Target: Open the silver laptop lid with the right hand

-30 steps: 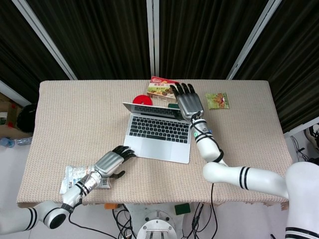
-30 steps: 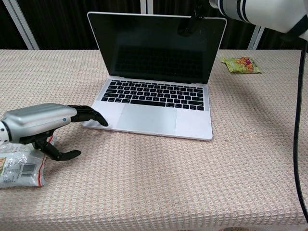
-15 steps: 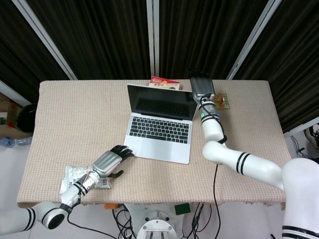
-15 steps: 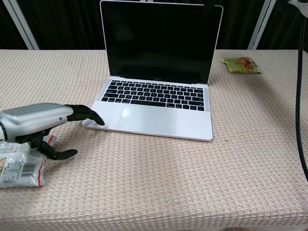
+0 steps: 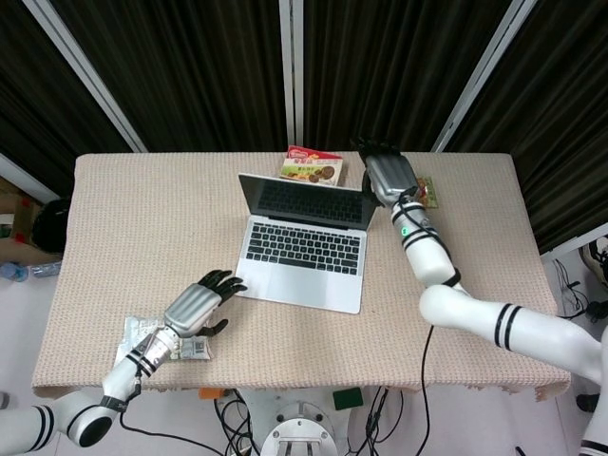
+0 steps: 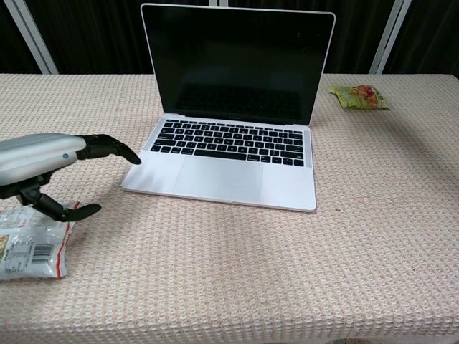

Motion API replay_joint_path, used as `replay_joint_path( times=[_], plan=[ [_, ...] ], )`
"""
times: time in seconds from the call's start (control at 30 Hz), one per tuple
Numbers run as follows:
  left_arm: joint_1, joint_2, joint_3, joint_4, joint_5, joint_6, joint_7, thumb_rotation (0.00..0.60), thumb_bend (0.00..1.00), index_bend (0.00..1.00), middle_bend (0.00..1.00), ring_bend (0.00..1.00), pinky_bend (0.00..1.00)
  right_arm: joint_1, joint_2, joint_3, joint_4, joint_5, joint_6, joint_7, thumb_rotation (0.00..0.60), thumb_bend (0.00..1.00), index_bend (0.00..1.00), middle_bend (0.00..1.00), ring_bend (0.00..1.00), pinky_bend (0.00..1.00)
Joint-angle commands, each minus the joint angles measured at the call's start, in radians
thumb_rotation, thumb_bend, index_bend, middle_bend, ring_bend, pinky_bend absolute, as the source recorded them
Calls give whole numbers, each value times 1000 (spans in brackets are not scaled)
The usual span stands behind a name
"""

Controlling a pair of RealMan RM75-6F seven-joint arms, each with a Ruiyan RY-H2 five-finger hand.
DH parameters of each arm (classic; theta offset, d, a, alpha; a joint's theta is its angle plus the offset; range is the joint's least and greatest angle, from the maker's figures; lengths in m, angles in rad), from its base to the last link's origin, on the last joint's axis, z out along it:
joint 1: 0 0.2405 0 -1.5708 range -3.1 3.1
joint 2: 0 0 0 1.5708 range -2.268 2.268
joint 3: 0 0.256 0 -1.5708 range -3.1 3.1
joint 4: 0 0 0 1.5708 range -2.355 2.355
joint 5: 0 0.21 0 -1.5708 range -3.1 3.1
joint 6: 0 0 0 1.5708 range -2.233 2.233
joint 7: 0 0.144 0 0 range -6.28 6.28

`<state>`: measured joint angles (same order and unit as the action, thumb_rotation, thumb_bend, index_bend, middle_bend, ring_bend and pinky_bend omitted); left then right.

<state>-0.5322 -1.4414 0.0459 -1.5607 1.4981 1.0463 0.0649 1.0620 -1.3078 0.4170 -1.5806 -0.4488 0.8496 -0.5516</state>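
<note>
At far left of the tabletop [image 6: 373, 236], a snack packet [image 6: 29, 247] lies under your left hand [image 5: 193, 309], which hovers over it w/ fingers [image 6: 107, 147] stretched flat and slightly apart, thumb tucked below, holding nothing; fingertips sit just beside the front-left corner of the silver laptop [image 6: 226, 168], not touching it as far as I can tell.

Mid-table, the laptop base lies flat and the lid [image 6: 237, 64] stands upright, screen dark. Behind it there's a biscuit box [image 5: 312, 168].

Right of the lid, your right hand [image 5: 388, 176] sits by the lid's top-right corner, palm down, empty; can't tell if it touches the edge. Beside it, a green packet [image 6: 358, 96].

Judgement: opening step looks done. Next: pull the right hand clear w/o nudging the lid.
</note>
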Motion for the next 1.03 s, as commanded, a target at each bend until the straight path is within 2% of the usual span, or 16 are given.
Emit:
replay_joint_path(
  times=[0.03,0.1,0.27,0.33,0.5,0.63,0.83,1.03],
  plan=[
    [34,38,4,-28,3,49,-1,600,354,163,115,31,87,-137,137,-27,-187,-193,6,130,600,928,0,0,0,0],
    [59,69,5,-48,-2,88,7,600,353,163,115,31,87,-203,185,-52,-261,-292,48,171,600,830,0,0,0,0],
    [136,164,5,-101,-34,197,41,600,351,163,116,31,87,-386,287,-150,-385,-512,223,225,600,426,0,0,0,0],
    [164,196,3,-115,-50,235,53,600,350,163,115,31,87,-449,314,-187,-405,-575,287,239,600,299,0,0,0,0],
    [242,266,-6,-132,-101,331,87,600,306,163,115,31,87,-606,350,-282,-401,-730,444,296,600,130,0,0,0,0],
    [307,298,-6,-129,-117,409,95,600,278,163,115,31,87,-718,352,-351,-364,-855,549,384,600,87,0,0,0,0],
    [401,331,32,-165,-78,499,57,600,279,163,115,31,87,-846,318,-437,-274,-991,661,464,600,121,0,0,0,0],
    [458,317,53,-180,-38,546,63,600,279,163,116,31,87,-904,275,-472,-207,-1056,692,539,600,151,0,0,0,0]
  ],
)
